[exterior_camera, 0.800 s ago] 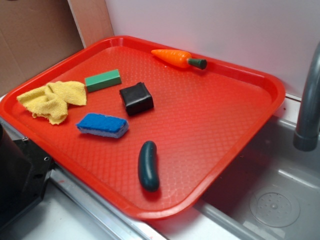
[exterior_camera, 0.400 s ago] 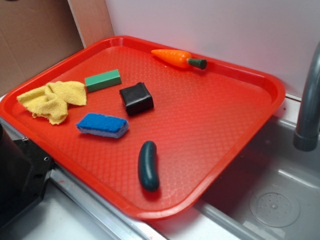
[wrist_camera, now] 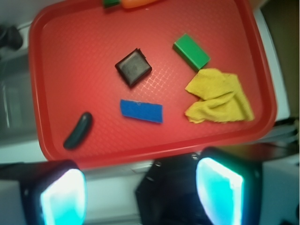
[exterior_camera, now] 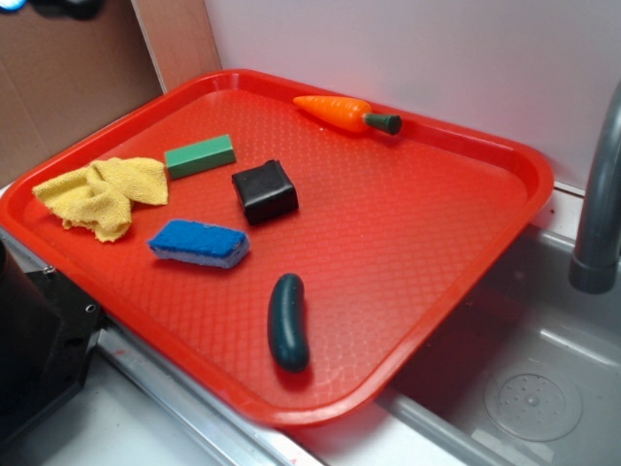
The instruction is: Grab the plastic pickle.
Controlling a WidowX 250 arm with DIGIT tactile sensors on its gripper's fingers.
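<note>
End effector hung high over the tray, off its near long edge, fingers spread wide w/ nothing between them; in the wrist view both pads glowed cyan at the bottom of frame. In the exterior view only a dark bit showed at the top left corner, too little to read.

Pickle lay flat on the tray near the front edge, toward the sink-side corner, well apart from the rest. Nearest neighbour was the blue sponge; black block sat mid-tray, green block and yellow cloth by the left edge, carrot at the far edge.

Risks, as I judge: the pickle looks smooth & round, so an off-centre pinch could squirt it out or roll it; closing along its length instead of across would likely miss. It sat close to the raised rim, so a finger could catch that on descent. Green block is a similar colour, possible wrong target.

Surface: red plastic tray w/ fine grid texture, resting on a grey sink unit; faucet at right, white wall behind, cardboard at left.
</note>
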